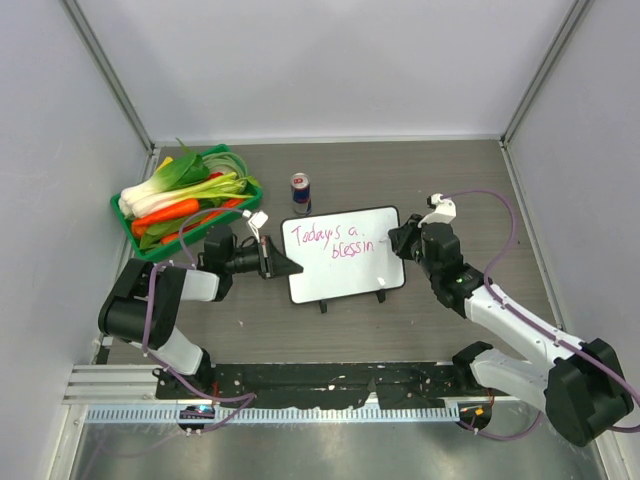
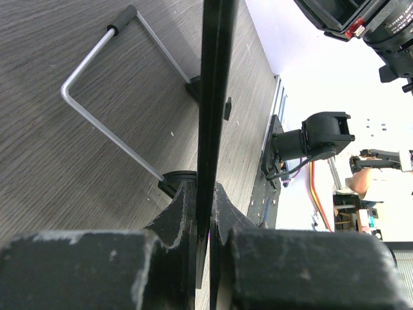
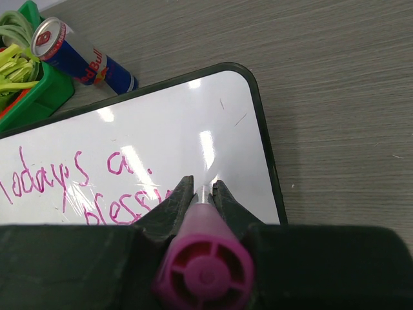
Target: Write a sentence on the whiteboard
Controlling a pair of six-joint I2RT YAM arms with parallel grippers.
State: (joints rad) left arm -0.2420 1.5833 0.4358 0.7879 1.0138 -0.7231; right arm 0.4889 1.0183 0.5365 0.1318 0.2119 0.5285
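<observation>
Looking down from the top camera, I am seeing the whiteboard [image 1: 343,255] lying roughly in the middle of the bench [image 1: 450,180], propped on its small black feet. The left claw [image 1: 283,265] is pinching the whiteboard's left edge. In the left wrist view the two fingers [image 2: 177,213] are pressing almost together with only the thin dark edge between them, and a bent wire stand [image 2: 97,110] is showing under the whiteboard against the wood grain.

The right claw [image 1: 400,240] is hovering over the whiteboard's right edge. It is closed tight around a pink marker [image 3: 205,258], whose round end is facing the right wrist camera. The tip is hiding between the fingers, so I cannot tell whether it is touching the surface.

The sentence [image 1: 335,243] is running across the whiteboard in pink in two lines. The top line is reading "Today's a". The lower line is reading "blessin" and ending right at the marker.

A drink can [image 1: 300,192] is standing just beyond the whiteboard's far left corner. A green basket [image 1: 126,228] of vegetables is sitting to the whiteboard's far left, past the left claw.
</observation>
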